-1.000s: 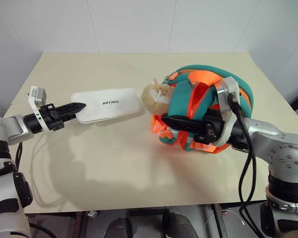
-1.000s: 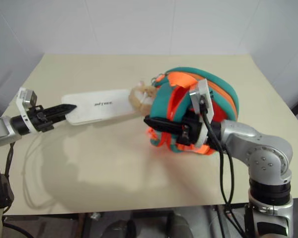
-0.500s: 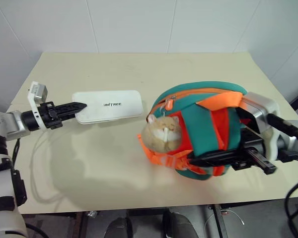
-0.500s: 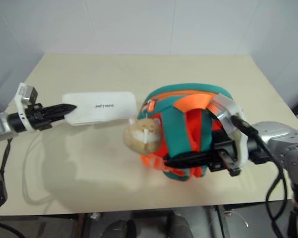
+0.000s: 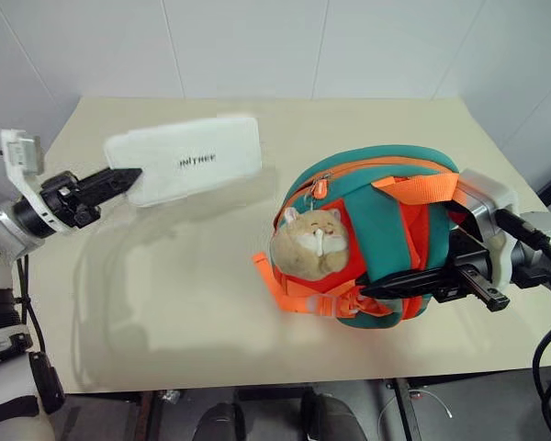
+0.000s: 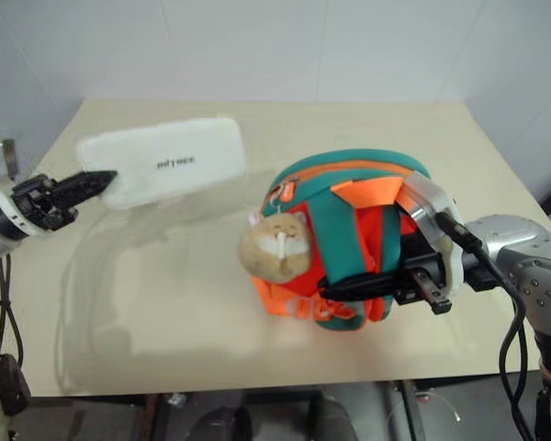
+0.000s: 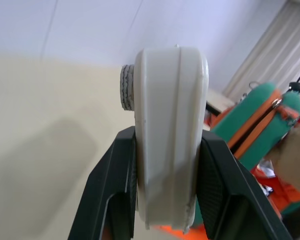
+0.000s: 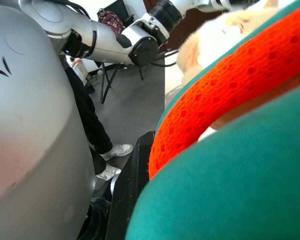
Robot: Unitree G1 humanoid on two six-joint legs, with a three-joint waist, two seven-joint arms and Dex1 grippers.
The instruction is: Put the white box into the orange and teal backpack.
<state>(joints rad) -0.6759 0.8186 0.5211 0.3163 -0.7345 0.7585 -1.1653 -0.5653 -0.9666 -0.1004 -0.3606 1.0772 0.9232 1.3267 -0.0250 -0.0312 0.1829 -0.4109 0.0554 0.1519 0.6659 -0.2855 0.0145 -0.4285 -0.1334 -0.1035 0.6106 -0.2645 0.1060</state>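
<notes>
My left gripper [image 5: 119, 179] is shut on one short end of the white box [image 5: 185, 158], a flat white case with dark lettering, and holds it in the air above the table's left side. In the left wrist view the box [image 7: 170, 115] stands edge-on between both black fingers [image 7: 115, 190]. The orange and teal backpack [image 5: 390, 216] stands upright at the table's right front, with a beige plush toy [image 5: 309, 241] hanging on its front. My right gripper [image 5: 376, 289] is shut on the backpack's lower side, its fingers lying across the orange straps [image 8: 230, 85].
The beige table [image 5: 165, 303] ends in a front edge close to the backpack's base. White walls close off the back and both sides. In the right wrist view a person's dark trouser leg and white shoes [image 8: 115, 150] stand on the floor beyond the table.
My left gripper has lifted the white box higher above the table and rolled it. The right arm has drawn back to the right, turning the backpack upright with the plush toy facing front.
</notes>
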